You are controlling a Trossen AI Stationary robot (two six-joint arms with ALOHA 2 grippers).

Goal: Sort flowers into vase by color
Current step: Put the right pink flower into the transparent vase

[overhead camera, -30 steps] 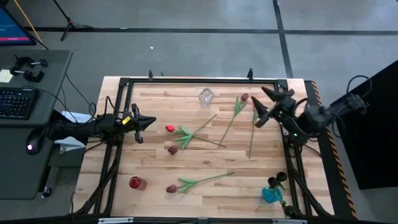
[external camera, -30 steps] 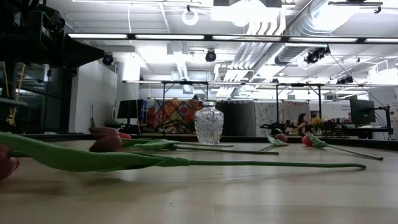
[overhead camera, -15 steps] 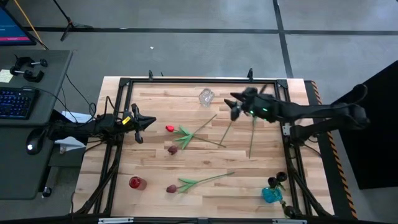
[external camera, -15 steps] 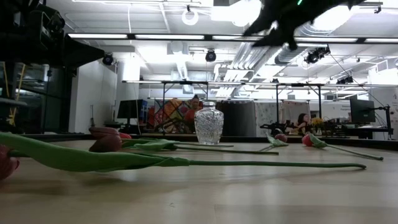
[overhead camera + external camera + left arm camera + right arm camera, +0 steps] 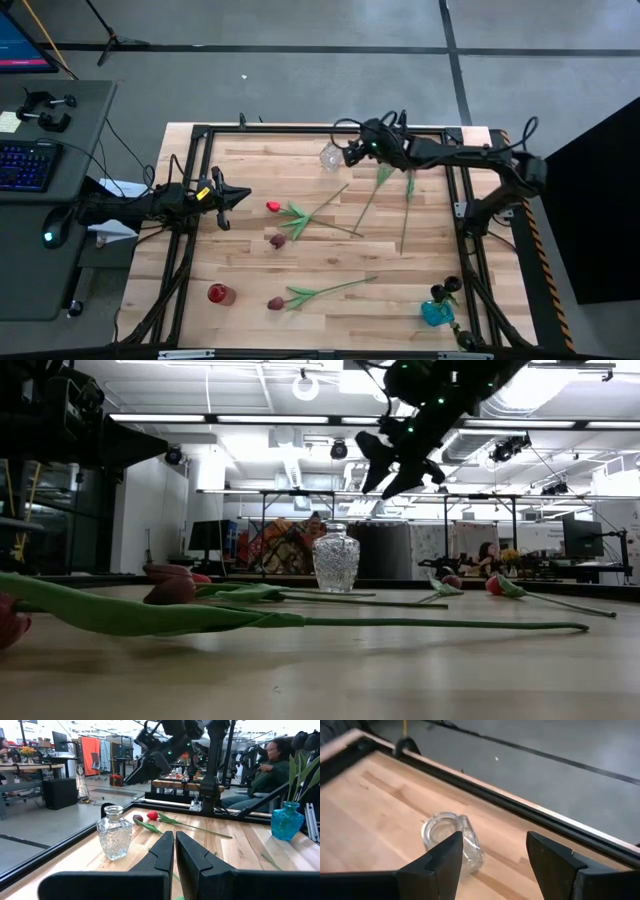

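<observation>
Several tulips lie flat on the table: a red head [image 5: 272, 207] and a maroon head [image 5: 278, 240] with crossed stems, one [image 5: 384, 172] near the far edge, a stem [image 5: 405, 215] to its right, and one [image 5: 276, 302] near the front. The clear glass vase [image 5: 331, 156] stands upright at the far edge. My right gripper [image 5: 352, 152] hovers open just right of and above the vase [image 5: 451, 840], which shows by one finger [image 5: 440, 865]. My left gripper [image 5: 235, 197] waits shut at the table's left side. In the low view the right gripper [image 5: 385, 468] hangs above the vase [image 5: 335, 560].
A small red vase [image 5: 218, 294] stands near the front left. A blue vase [image 5: 437, 312] with green stems in it stands at the front right. A black frame [image 5: 300, 130] runs round the table. A person [image 5: 270, 762] sits beyond the table's right side.
My right arm has swung from the table's right edge toward the left and the far edge, reaching out over the far flowers to the clear vase, and has come down into the low view above that vase. Nothing on the table has moved.
</observation>
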